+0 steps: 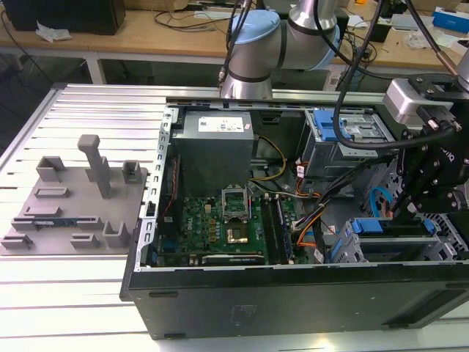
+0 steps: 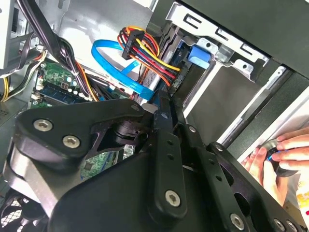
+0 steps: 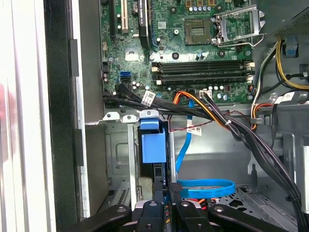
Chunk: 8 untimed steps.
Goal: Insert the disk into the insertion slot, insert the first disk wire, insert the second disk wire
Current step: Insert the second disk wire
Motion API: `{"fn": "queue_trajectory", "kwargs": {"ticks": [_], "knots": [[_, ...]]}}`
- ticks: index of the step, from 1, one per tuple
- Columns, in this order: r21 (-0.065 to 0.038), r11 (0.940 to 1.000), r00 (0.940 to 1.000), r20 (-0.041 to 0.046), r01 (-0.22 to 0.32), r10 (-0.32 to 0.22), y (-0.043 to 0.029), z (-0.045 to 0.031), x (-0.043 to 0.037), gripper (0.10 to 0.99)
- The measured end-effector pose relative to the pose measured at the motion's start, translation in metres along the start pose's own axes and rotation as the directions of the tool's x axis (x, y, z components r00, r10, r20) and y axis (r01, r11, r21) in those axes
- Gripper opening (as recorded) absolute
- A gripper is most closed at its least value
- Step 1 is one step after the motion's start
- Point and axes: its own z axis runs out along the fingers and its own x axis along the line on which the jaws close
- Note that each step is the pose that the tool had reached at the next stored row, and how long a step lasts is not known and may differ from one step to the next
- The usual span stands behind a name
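The disk lies in the insertion slot, a grey cage at the case's front on the exterior view's right. Its blue carrier tab sticks out at the cage mouth. My gripper hangs just over the disk's end. Its fingers are pressed together on the black plug of a flat blue disk wire, which loops away beside it. In the second wrist view the fingertips meet beside that blue wire. A red, yellow and orange disk wire runs to a black plug at the disk's edge.
The grey power supply box and the green motherboard fill the case's left part. A taller bay with a blue latch stands behind. Thick black cables cross near the cage. A person's hand rests outside the case. A grey fixture plate lies at the exterior view's left.
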Motion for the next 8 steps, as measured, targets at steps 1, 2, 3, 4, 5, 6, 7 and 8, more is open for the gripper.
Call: {"fn": "queue_trajectory", "kwargs": {"ticks": [1, 2, 3, 4, 5, 6, 7, 8], "knots": [[0.0, 1.0, 1.0, 0.0001, 0.0, 0.0, 0.0, 0.0003, 0.0, 0.161], [0.0, 1.0, 1.0, 0.0001, 0.0, 0.0, 0.0, 0.0005, 0.0, 0.161], [0.0, 1.0, 1.0, 0.0, 0.0, 0.0, -0.0001, 0.0007, 0.0, 0.161], [0.0, 1.0, 1.0, 0.0, 0.001, -0.001, -0.0001, 0.0011, 0.0, 0.161], [0.0, 1.0, 1.0, -0.0001, 0.002, -0.002, -0.0001, 0.0013, 0.0, 0.161], [0.0, 1.0, 1.0, -0.0001, 0.003, -0.003, -0.0002, 0.0017, -0.0001, 0.161], [0.0, 1.0, 1.0, 0.0, 0.005, -0.005, -0.0002, 0.0023, -0.0001, 0.161], [0.0, 1.0, 1.0, 0.0, 0.006, -0.006, -0.0003, 0.0025, -0.0001, 0.161]]}}
